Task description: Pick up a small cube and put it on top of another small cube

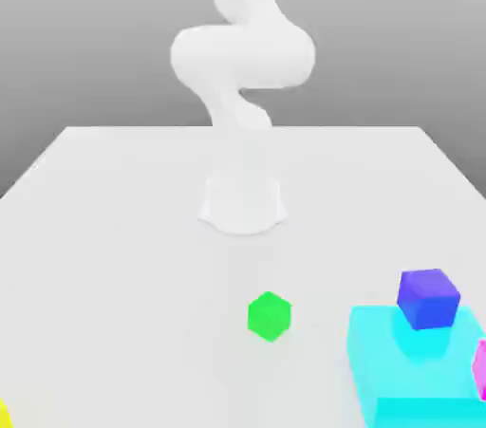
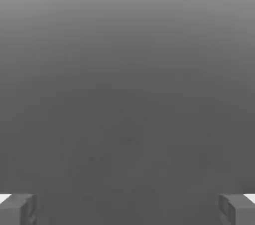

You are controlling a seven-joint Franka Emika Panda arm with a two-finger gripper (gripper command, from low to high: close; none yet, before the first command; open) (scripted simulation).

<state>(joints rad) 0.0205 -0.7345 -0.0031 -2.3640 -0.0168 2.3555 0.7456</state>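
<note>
On the white counter (image 1: 114, 227), in front of the arm's base: small green cube (image 1: 270, 316), well apart from the blue-violet cube (image 1: 429, 298). Likely light, rigid, smooth; best pinched across two flat opposite faces. Fingers (image 2: 238, 209) spread wide, empty.

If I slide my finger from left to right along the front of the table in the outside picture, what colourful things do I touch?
Yellow piece at the edge → small bright green cube → large cyan block → pink piece at the edge.
</note>
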